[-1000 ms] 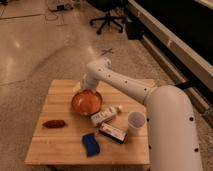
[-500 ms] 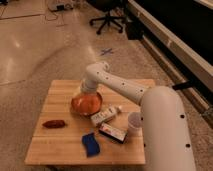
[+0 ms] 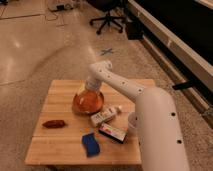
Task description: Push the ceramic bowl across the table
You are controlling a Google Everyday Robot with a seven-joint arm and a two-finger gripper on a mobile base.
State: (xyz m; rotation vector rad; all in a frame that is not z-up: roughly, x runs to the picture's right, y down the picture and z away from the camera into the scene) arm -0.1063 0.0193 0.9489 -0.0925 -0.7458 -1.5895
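I see my end effector (image 3: 90, 86) down at the 12 o'clock rim of the ceramic bowl (image 3: 88, 103); I cannot tell whether it is open or closed. The bowl sits on the desk (image 3: 59, 91), just toward 12 o'clock from centre, with a blue sponge (image 3: 90, 144) at its 6 o'clock.

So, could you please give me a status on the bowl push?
Gripper at far rim of ceramic bowl. Bowl on far half of table. White box close on its near-right side.
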